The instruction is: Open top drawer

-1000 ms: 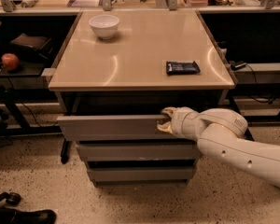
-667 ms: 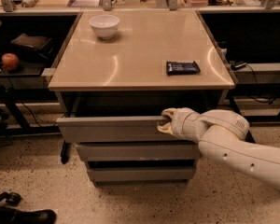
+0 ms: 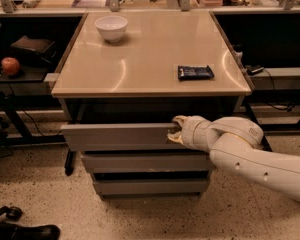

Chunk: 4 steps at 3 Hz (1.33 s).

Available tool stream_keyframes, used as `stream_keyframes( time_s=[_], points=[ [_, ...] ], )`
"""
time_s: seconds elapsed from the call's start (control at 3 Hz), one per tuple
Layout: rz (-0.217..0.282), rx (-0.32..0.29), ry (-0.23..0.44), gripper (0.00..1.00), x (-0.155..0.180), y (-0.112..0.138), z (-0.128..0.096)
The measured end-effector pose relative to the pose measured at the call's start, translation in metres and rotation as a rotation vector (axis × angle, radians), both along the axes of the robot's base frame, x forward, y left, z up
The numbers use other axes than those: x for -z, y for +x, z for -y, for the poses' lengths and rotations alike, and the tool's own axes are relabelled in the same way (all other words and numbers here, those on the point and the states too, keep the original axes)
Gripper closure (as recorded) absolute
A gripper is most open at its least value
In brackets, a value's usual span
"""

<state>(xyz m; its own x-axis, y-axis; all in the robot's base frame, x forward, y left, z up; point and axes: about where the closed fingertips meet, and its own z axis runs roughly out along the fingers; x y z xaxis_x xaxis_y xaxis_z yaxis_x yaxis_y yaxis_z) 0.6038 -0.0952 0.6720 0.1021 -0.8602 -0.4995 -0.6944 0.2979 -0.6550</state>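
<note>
The top drawer point(image 3: 117, 136) is a wide grey handle-less front under the beige cabinet top point(image 3: 150, 74). It stands pulled out a little, with a dark gap above it. My gripper point(image 3: 175, 130) is at the right end of the drawer front, fingers hooked over its top edge. My white arm point(image 3: 250, 154) reaches in from the lower right and hides the drawer's right end. Two narrower grey drawer fronts point(image 3: 145, 161) sit below it, pushed in.
A white bowl point(image 3: 111, 28) and a dark snack packet point(image 3: 195, 72) lie on the cabinet top. A red apple point(image 3: 10, 65) sits on a left shelf. Black cables and a dark object point(image 3: 20, 229) lie on the speckled floor at lower left.
The gripper stays on the drawer's top edge. The drawer front and arm look unchanged in position.
</note>
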Motion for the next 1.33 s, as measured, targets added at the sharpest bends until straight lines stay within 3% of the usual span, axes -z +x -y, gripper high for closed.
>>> stream_keyframes(
  time_s=[0.33,1.33],
  points=[
    [0.011,0.006,-0.004,1.0,-0.004,-0.008,0.01],
    [-0.001,0.011,-0.006,1.0,-0.001,-0.02,0.011]
  ],
)
